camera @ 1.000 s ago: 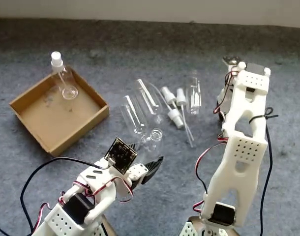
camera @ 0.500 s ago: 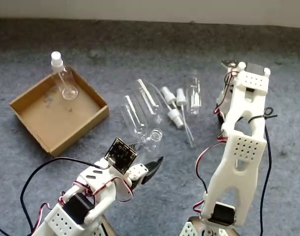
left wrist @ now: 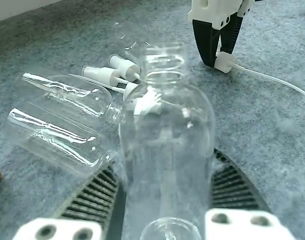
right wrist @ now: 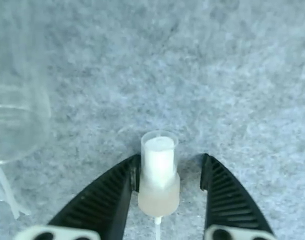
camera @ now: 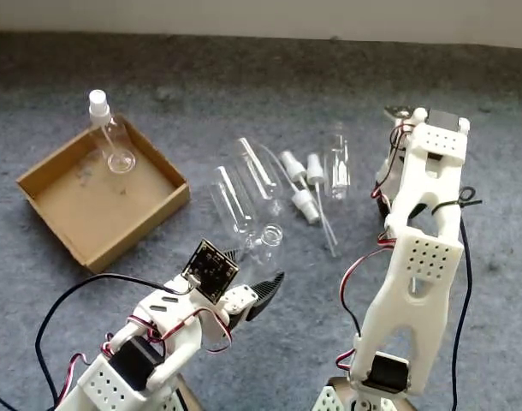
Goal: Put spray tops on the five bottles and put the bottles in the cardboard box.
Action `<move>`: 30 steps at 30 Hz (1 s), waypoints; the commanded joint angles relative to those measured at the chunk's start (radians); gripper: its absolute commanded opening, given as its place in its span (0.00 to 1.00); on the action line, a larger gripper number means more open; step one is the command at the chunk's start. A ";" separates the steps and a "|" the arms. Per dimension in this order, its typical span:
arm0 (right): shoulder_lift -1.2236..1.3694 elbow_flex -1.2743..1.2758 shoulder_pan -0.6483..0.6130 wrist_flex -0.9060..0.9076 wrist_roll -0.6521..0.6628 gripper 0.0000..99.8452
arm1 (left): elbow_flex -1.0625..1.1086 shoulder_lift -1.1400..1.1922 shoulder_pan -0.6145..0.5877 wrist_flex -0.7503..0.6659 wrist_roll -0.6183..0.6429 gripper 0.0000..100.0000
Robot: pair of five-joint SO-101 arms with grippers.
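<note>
My left gripper (left wrist: 165, 162) is shut on a clear open-necked bottle (left wrist: 165, 135), seen tilted near the middle of the carpet (camera: 265, 244). My right gripper (right wrist: 170, 162) stands open around a white spray top (right wrist: 159, 172) lying on the carpet; one finger touches it and a gap remains at the other. In the left wrist view that gripper (left wrist: 217, 52) is beyond the bottle's neck, with the spray top (left wrist: 225, 61) at its tips and the thin tube trailing away. The cardboard box (camera: 141, 229) at the left holds one capped bottle (camera: 111, 141).
Three clear bottles (camera: 231, 201) (camera: 257, 171) (camera: 338, 167) lie on the grey carpet between the arms. Three loose spray tops (camera: 293, 164) (camera: 315, 167) (camera: 305, 205) with thin tubes lie among them. The right arm (camera: 419, 248) stands tall at the right.
The right arm's upper part has shifted very slightly to the left. The left arm and its bottle have not moved.
</note>
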 commanded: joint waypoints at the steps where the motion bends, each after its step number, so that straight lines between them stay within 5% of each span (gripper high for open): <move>1: -0.131 -0.033 0.004 0.022 0.002 0.19 | 0.022 -0.005 0.010 0.003 -0.008 0.03; 11: -0.424 0.329 -0.045 0.010 -0.043 0.19 | 0.022 -0.005 0.013 0.003 -0.008 0.03; 19: -0.429 0.562 -0.042 -0.170 -0.043 0.19 | 0.022 -0.005 0.013 0.026 -0.008 0.03; 30: -0.429 0.604 -0.018 -0.213 0.048 0.18 | 0.022 -0.005 0.012 0.028 -0.008 0.03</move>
